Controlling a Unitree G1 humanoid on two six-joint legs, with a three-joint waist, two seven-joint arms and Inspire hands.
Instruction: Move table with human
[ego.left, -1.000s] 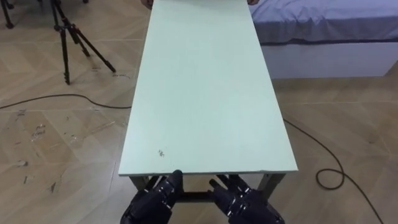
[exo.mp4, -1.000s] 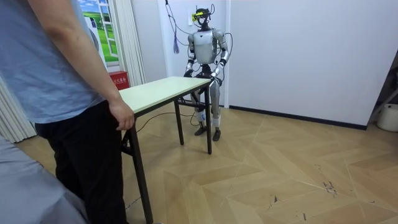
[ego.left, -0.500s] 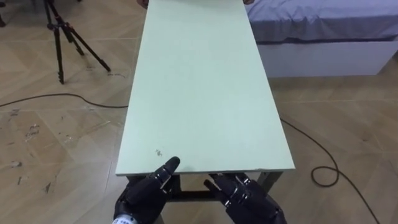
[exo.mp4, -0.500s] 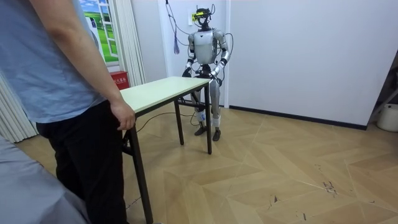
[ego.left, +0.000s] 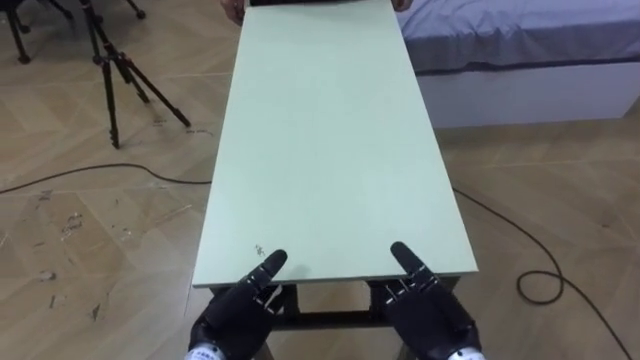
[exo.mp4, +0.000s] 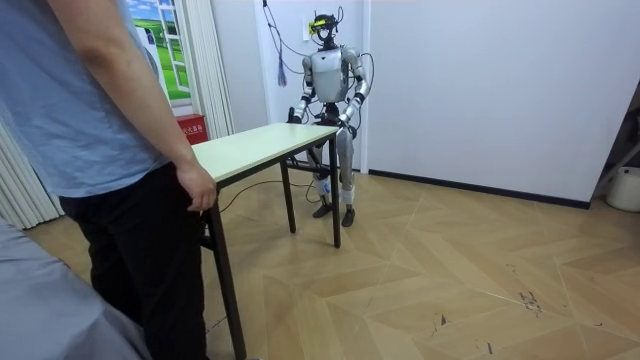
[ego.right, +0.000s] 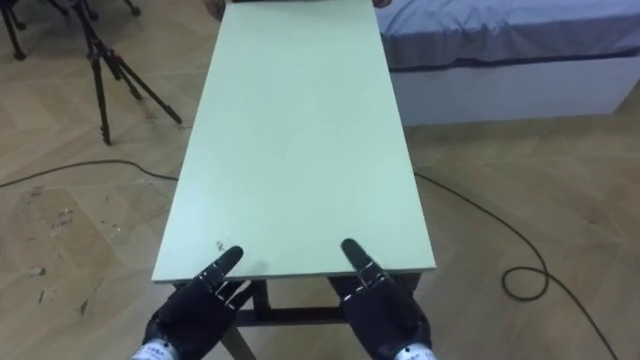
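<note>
The table (ego.left: 325, 150) runs from the bottom middle of the eye views up to the top edge, a long rectangle with a pale green top on dark legs; the top is plain but for a small dark speck (ego.left: 258, 246) near its lower left corner. The left hand (ego.left: 240, 310) sits at the near edge, left of middle, with its thumb laid straight on the top. The rest of the hand goes under the edge, so whether it grips cannot be told. The right hand (ego.left: 430, 310) sits the same way towards the lower right corner, thumb on the top and its hold likewise hidden. At the far end, at the top of the frame, the person's hands (ego.left: 234, 8) are at the two corners. In the room view the person (exo.mp4: 100, 150) stands in the left foreground with one hand curled at the table's end, and the robot stands at the other end, close to the white wall (exo.mp4: 480, 80). A bed (ego.left: 520, 50) in the upper right lies just beside the table's right long edge. A tripod (ego.left: 115, 65) stands near the left edge in the upper left. Wooden floor (ego.left: 560, 200) lies open on both sides lower in the frame, and the room view shows wide bare floor to its right.
</note>
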